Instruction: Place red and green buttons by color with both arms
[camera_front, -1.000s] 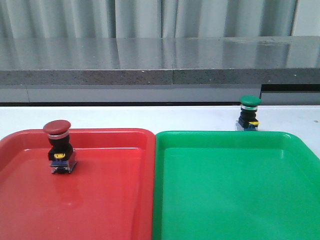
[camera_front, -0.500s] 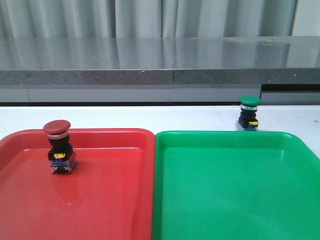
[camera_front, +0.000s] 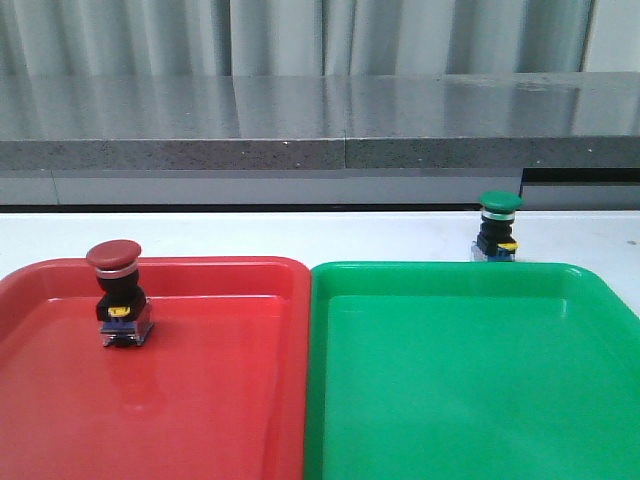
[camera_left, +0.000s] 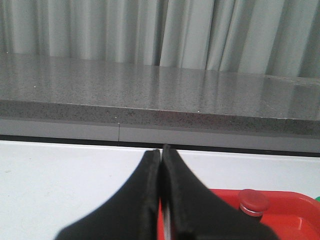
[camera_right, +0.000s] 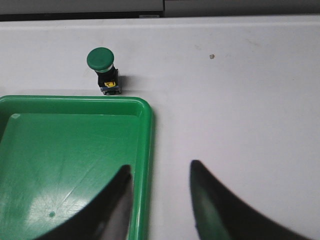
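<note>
Nothing has shifted over the last second: the red-capped push button (camera_front: 119, 296) stays upright in the red plastic tray (camera_front: 230, 400), so only the green-capped push button (camera_front: 498, 227), standing on the white table (camera_front: 300, 235) just beyond the green plastic tray (camera_front: 470, 400), awaits the empty, parted right tool (camera_right: 157, 200), while the left tool (camera_left: 161, 200) is pressed together, empty.

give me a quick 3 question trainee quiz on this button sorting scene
1. True or false: the red button already stands inside the red tray.
2. Where is the green button? A) inside the green tray B) on the white table just beyond the tray's far rim C) held by an arm
3. Fill in: the left gripper has its jaws ____, while the right gripper has them ____.

Key: 1 true; 2 B; 3 shut, open.
</note>
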